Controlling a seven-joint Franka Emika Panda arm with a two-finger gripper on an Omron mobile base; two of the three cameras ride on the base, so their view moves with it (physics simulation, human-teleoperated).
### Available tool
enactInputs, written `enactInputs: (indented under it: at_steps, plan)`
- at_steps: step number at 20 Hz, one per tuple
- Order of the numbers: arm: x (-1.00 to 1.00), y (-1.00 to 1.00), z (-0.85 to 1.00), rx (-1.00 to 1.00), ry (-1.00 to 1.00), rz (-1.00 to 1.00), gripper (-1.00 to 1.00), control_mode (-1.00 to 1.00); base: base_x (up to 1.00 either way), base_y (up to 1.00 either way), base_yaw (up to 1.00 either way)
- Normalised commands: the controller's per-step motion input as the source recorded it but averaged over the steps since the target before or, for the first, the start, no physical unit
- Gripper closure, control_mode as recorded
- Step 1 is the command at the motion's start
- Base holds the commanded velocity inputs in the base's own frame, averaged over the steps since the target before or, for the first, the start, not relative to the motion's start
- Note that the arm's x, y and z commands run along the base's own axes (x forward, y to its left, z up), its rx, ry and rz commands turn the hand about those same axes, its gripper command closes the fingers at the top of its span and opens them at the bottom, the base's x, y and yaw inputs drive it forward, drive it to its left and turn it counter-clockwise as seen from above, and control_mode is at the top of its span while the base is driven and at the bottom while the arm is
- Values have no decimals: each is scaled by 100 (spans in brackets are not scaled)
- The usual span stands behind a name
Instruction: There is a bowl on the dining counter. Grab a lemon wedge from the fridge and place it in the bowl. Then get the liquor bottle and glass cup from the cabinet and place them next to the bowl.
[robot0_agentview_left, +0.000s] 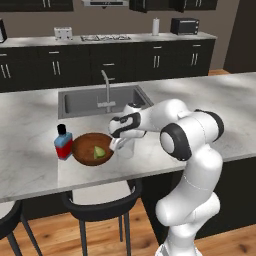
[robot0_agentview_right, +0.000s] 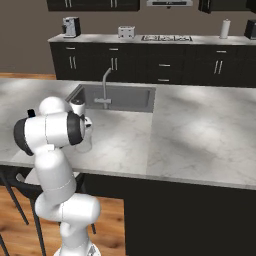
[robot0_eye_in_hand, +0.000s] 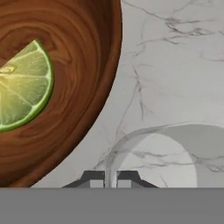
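The reddish-brown bowl (robot0_agentview_left: 82, 150) (robot0_eye_in_hand: 87, 87) sits on the dining counter (robot0_agentview_left: 30, 165) (robot0_eye_in_hand: 175, 65) with the lemon wedge (robot0_agentview_left: 99, 152) (robot0_eye_in_hand: 22, 87) lying in it. The liquor bottle (robot0_agentview_left: 63, 143), red with a black cap, stands upright against the bowl's left side. Just right of the bowl is the clear glass cup (robot0_agentview_left: 127, 149) (robot0_agentview_right: 84, 144) (robot0_eye_in_hand: 175, 148). My gripper (robot0_agentview_left: 119, 144) (robot0_eye_in_hand: 110, 177) points down over it, shut on the near part of the cup's rim, one fingertip on each side of the glass wall. I cannot tell whether the cup's base touches the counter.
A steel sink (robot0_agentview_left: 95, 102) with a faucet (robot0_agentview_left: 106, 87) lies behind the bowl. Black stools (robot0_agentview_left: 100, 205) stand under the counter's near edge. The back counter (robot0_agentview_left: 150, 37) carries a toaster, cooktop, paper towel roll and microwave. Bare marble spreads to the right (robot0_agentview_right: 200, 130).
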Motion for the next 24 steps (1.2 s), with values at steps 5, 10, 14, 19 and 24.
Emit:
enactInputs:
  at_steps: [5, 10, 14, 19, 24]
  plan:
    - [0, 13, -10, 0, -6, 0, -100, -100, 0, 0, 0]
    - [0, 7, 3, 0, -11, 0, -100, -100, 0, 0, 0]
    - [0, 1, 34, 0, -15, 0, -100, -100, 0, 0, 0]
    - [-21, 0, 67, 0, -22, 0, -100, -100, 0, 0, 0]
    - [-20, 0, 84, 0, -23, 0, -100, -100, 0, 0, 0]
